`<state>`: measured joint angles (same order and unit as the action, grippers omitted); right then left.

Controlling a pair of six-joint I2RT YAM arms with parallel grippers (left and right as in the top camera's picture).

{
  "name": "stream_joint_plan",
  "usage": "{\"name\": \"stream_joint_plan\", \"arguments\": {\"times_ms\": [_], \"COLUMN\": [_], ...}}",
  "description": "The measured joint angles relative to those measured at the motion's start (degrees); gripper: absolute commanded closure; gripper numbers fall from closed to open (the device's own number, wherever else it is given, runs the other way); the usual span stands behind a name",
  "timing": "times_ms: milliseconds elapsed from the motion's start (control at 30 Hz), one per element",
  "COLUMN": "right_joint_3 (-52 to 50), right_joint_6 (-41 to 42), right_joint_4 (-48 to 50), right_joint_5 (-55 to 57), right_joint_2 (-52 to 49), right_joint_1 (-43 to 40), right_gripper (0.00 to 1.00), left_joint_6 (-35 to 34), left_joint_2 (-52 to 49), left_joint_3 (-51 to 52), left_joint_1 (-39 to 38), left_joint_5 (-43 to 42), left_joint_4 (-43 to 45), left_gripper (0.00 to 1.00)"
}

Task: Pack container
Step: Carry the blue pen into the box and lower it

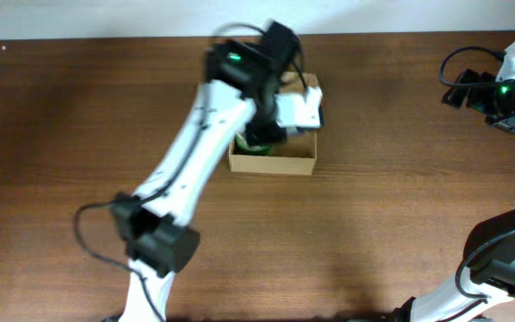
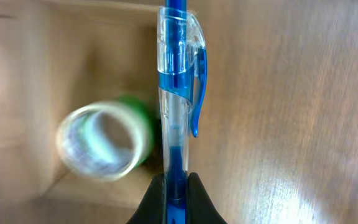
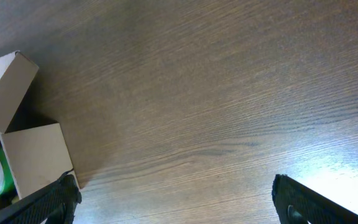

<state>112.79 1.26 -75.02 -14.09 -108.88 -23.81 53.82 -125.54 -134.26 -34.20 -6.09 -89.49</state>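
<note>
The container (image 1: 272, 164) is a small rectangular box of plain tan cardboard, matte and unmarked; it sits on the counter (image 1: 79, 107) near the far edge, a little right of centre in the overhead view, with its flap lid folded back and its top open; the left arm (image 1: 199, 143) reaches over it and hides much of the inside. The counter is dark brown wood with a fine straight grain and a slight sheen.

The left fingers (image 2: 157, 202) are black and are closed on a pen (image 2: 178, 93), pinching its lower barrel between them; the pen is a slim ballpoint of clear and translucent blue plastic, with a curved blue clip on 1 side. In the left wrist view the pen runs straight up the frame, along the line where the box's cardboard meets the wood; whether its tip is inside the box cannot be told.

A tape roll (image 2: 101, 146) lies inside the box; it is a round ring, green on the outside with a pale glossy face, and blurred.

The right fingers (image 3: 51, 202) are spread wide apart and hold nothing; they hang over bare wood, well away from the box, which shows at the left edge of that view.
</note>
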Motion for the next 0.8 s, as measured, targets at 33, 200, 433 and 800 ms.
{"name": "stream_joint_plan", "arguments": {"times_ms": [33, 200, 433, 800], "right_joint_3": [0.00, 0.00, 0.00, 0.00], "right_joint_6": [0.00, 0.00, 0.00, -0.02], "right_joint_4": [0.02, 0.00, 0.02, 0.00], "right_joint_5": [-0.02, -0.02, 0.00, 0.00], "right_joint_2": [0.00, 0.00, 0.00, -0.04], "right_joint_1": [0.00, 0.00, 0.00, 0.00], "right_gripper": [0.01, 0.01, 0.01, 0.01], "left_joint_6": [0.42, 1.33, 1.55, 1.53], "left_joint_2": [-1.73, -8.15, -9.03, -8.98], "left_joint_3": [0.68, 3.10, 3.34, 3.34], "left_joint_1": [-0.50, -0.76, -0.46, -0.44], "left_joint_5": [0.57, 2.08, 2.49, 3.58], "left_joint_4": [0.02, 0.96, 2.80, 0.74], "left_gripper": [0.99, 0.99, 0.98, 0.98]}}
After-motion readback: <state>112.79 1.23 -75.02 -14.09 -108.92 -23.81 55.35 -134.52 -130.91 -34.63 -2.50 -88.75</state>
